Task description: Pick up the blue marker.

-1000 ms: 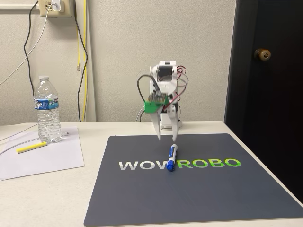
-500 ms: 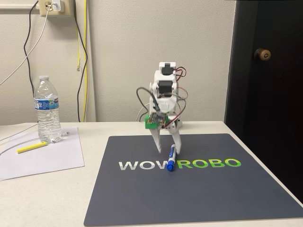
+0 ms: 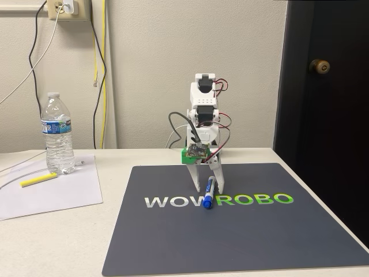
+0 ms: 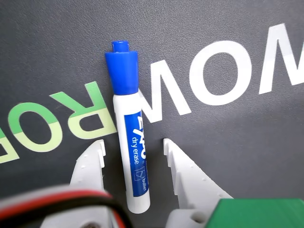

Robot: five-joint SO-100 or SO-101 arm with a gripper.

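The blue marker (image 3: 208,194) lies flat on the dark grey mat (image 3: 230,231), over the printed lettering, its blue cap toward the camera in the fixed view. In the wrist view the marker (image 4: 133,156) runs lengthwise between the two white fingers, cap pointing away. My gripper (image 3: 207,184) is lowered over the marker's rear end and stands open, one finger on each side of the white barrel, with a gap to each. In the wrist view the gripper (image 4: 134,145) straddles the label band, and the fingertips (image 4: 97,147) do not touch the barrel.
A water bottle (image 3: 58,134) stands at the left on a white paper sheet (image 3: 52,190), with a yellow highlighter (image 3: 39,179) lying beside it. Cables hang down the wall behind. A dark door (image 3: 323,104) stands at the right, past the table edge.
The arm has reached forward and down; the open gripper has dropped from above the mat behind the marker to straddle the marker's barrel. The marker has not moved.
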